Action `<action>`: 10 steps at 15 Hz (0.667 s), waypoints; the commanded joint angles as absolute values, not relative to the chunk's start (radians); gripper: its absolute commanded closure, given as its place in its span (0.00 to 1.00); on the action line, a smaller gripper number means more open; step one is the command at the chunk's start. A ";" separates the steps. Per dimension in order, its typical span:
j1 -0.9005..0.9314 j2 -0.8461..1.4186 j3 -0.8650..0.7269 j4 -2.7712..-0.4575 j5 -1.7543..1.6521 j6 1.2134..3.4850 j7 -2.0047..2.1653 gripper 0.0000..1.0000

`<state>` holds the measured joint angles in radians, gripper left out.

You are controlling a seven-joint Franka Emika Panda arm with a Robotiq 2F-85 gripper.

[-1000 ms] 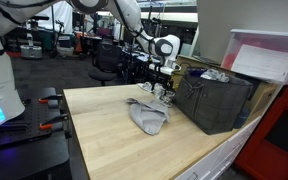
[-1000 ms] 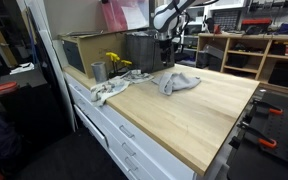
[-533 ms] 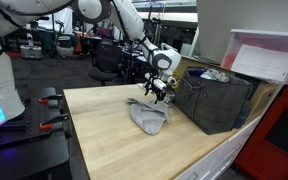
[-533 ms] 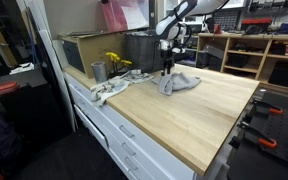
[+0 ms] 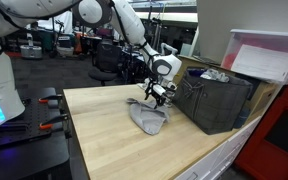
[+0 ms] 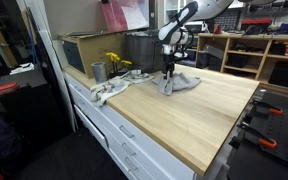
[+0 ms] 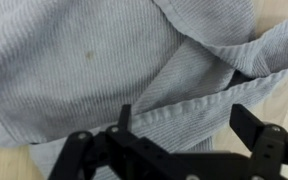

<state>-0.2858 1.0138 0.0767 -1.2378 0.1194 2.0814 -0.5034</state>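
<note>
Wrist view is nearly filled by a grey-blue cloth [image 7: 94, 60]. It has a fine ribbed weave and a small dark speck in the upper left of the frame. A folded flap with a stitched hem runs from the lower middle up toward the upper right corner, and bare wood shows at the lower left and along the right edge. The gripper [image 7: 184, 130] comes in from the bottom of the frame. Its two black fingers [image 7: 124, 118] are spread wide with nothing between them, just above the fold; whether they touch the fabric I cannot tell.

In an exterior view the cloth [image 5: 149, 117] lies crumpled on the wooden table [image 5: 104, 140] a little right of centre. Its long axis slants from upper left to lower right, and the gripper [image 5: 156, 93] hangs over its upper end. A dark crate [image 5: 219, 100] stands close by to the right.

In an exterior view the cloth [image 6: 181, 83] stretches roughly left to right, rising slightly rightward, with the gripper [image 6: 167, 68] over its left end. Yellow flowers [image 6: 114, 62] and a metal cup [image 6: 99, 71] stand close together, at the left.
</note>
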 commanded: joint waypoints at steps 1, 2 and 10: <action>-0.278 1.031 0.067 -1.201 0.113 2.084 -0.478 0.00; -0.275 1.032 0.061 -1.198 0.106 2.083 -0.475 0.00; -0.270 1.061 0.024 -1.163 0.139 2.035 -0.273 0.00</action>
